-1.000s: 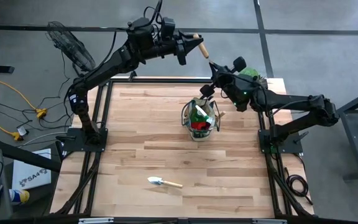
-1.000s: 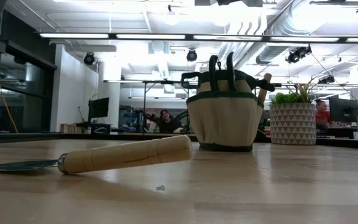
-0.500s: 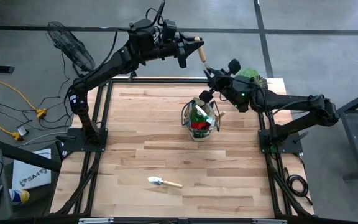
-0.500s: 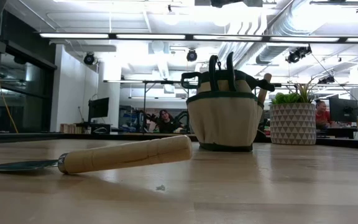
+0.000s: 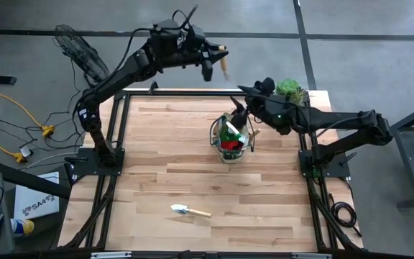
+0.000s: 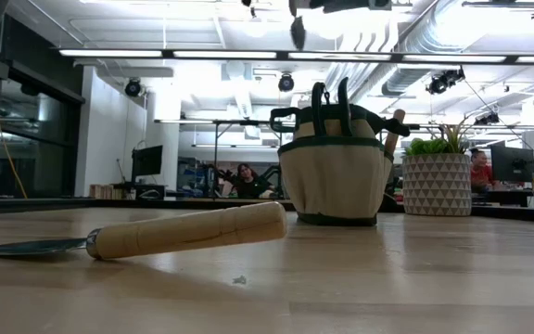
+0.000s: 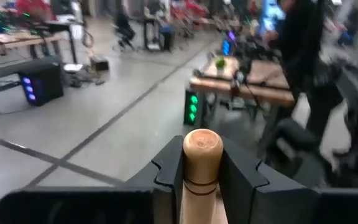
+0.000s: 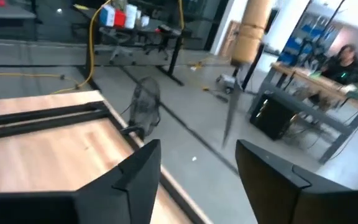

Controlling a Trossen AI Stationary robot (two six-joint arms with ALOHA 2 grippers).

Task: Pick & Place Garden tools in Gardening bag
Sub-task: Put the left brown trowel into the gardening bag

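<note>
A wooden-handled trowel (image 5: 190,211) lies near on the tabletop (image 5: 157,180). Mid-table stands the gardening bag (image 5: 231,138), right gripper (image 5: 237,109) open beside it. Above the far edge, the left gripper (image 5: 215,60) clamps another tool's handle (image 7: 202,163) (pointing outward).

An open-plan lab or workshop is indicated by exposed ceiling ducts (image 6: 406,42), strip lights (image 6: 248,54) and workbenches (image 8: 316,90).
</note>
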